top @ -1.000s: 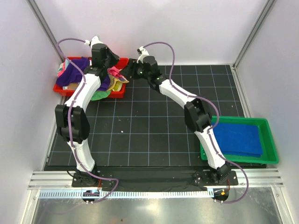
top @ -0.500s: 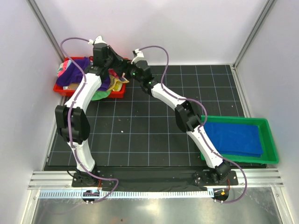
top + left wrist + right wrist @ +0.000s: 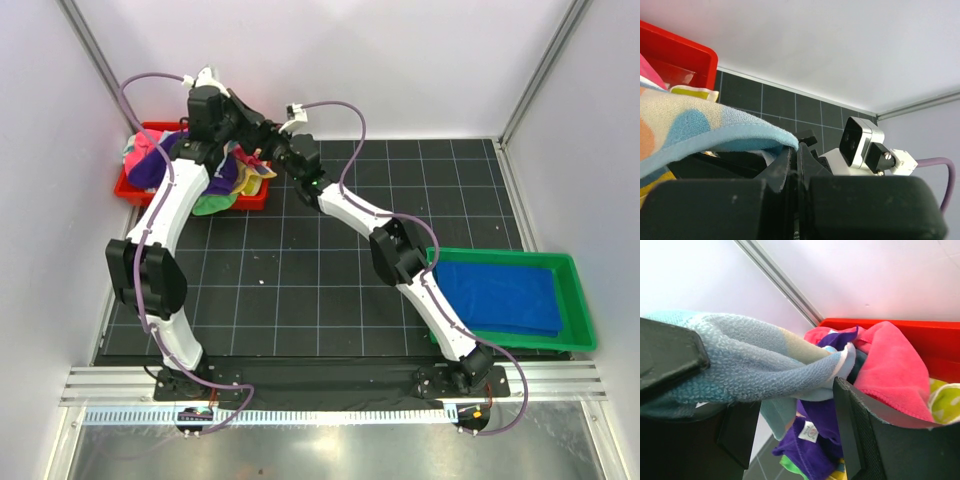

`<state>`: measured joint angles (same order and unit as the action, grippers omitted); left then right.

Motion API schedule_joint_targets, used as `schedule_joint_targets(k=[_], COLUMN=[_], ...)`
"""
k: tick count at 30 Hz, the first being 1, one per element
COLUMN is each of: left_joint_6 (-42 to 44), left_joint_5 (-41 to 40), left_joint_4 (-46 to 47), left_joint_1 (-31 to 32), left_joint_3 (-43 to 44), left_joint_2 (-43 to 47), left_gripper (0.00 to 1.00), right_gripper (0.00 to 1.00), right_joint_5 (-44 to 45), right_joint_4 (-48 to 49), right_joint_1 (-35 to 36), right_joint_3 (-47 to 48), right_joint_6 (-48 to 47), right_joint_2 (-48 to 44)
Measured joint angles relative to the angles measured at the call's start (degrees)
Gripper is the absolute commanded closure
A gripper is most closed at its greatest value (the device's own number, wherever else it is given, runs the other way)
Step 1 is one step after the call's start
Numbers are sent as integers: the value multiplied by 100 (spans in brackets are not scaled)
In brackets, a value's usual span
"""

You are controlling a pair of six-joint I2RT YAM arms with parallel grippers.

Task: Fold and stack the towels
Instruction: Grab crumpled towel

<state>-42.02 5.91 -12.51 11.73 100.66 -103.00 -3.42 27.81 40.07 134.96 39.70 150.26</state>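
I'm pinching the polka-dot towel (image 3: 700, 125) in my left gripper (image 3: 794, 150) above the far-left red tray (image 3: 135, 190). My right gripper (image 3: 795, 425) is holding its jaws spread, with that towel crossing between them.

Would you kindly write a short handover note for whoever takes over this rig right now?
Left gripper: jaws shut on the polka-dot towel at the red tray.
Right gripper: jaws open either side of that towel, not yet closed.
Other towels heaped in the red tray; blue towel lies folded in the green tray.
Done: one towel folded. Left: fold and stack the rest.
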Motion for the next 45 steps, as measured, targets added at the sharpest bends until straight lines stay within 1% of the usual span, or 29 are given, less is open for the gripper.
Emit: schedule_joint_targets(k=[4, 7, 8, 10, 11, 12, 13, 14, 15, 16, 19, 22, 25, 29, 34, 39, 42, 45], left_joint_6=[-59, -111, -118, -129, -131, -131, -131, -122, -120, -114, -70, -50, -33, -50, -192, -437, -619, -761], left_joint_5=[131, 199, 221, 278, 302, 328, 367, 374, 380, 372, 367, 173, -131, -704, -1731, -2594, -2887, -2935], left_joint_4=[37, 68, 76, 111, 129, 133, 114, 118, 116, 122, 63, 20, -72, -59, -57, -31, -22, 125], left_joint_1=[-2, -4, -4, -2, 0, 0, 2, 11, 11, 17, 98, 146, 214, 269, 275, 236, 68, -247], left_joint_3=[2, 2, -2, -28, -44, -74, -129, -179, -216, -273, -476, -686, -1016, -1425, -1875, -2352, -2496, -2496], left_joint_2=[17, 17, 17, 17, 17, 28, 55, 79, 103, 138, 260, 387, 623, 925, 1172, 1187, 1117, 901], left_gripper=[100, 100, 100, 100, 98, 97, 93, 90, 86, 76, 57, 46, 43, 41, 39, 36, 34, 33], right_gripper=[41, 50, 59, 72, 84, 88, 92, 99, 99, 99, 99, 99, 99, 99, 99, 99, 99, 99], right_joint_5=[44, 98, 129, 197, 245, 293, 358, 404, 455, 501, 581, 619, 619, 599, 492, 319, 153, -20], right_joint_4=[140, 219, 243, 264, 260, 249, 234, 205, 197, 190, 190, 120, 63, 70, 66, 92, 90, 83], right_joint_1=[17, 24, 28, 35, 50, 66, 74, 74, 66, 52, -4, -74, -162, -275, -435, -509, -575, -608], right_joint_3=[0, 0, 0, 2, 2, 2, 2, 2, -2, -33, -166, -251, -256, -289, -367, -448, -522, -538], right_joint_6=[146, 245, 271, 313, 330, 341, 380, 400, 411, 433, 457, 520, 590, 754, 999, 1128, 1220, 1307], right_joint_2=[0, 0, 0, 0, 0, 0, 0, 0, 0, 0, 0, 0, 0, 0, 0, 0, 0, 0])
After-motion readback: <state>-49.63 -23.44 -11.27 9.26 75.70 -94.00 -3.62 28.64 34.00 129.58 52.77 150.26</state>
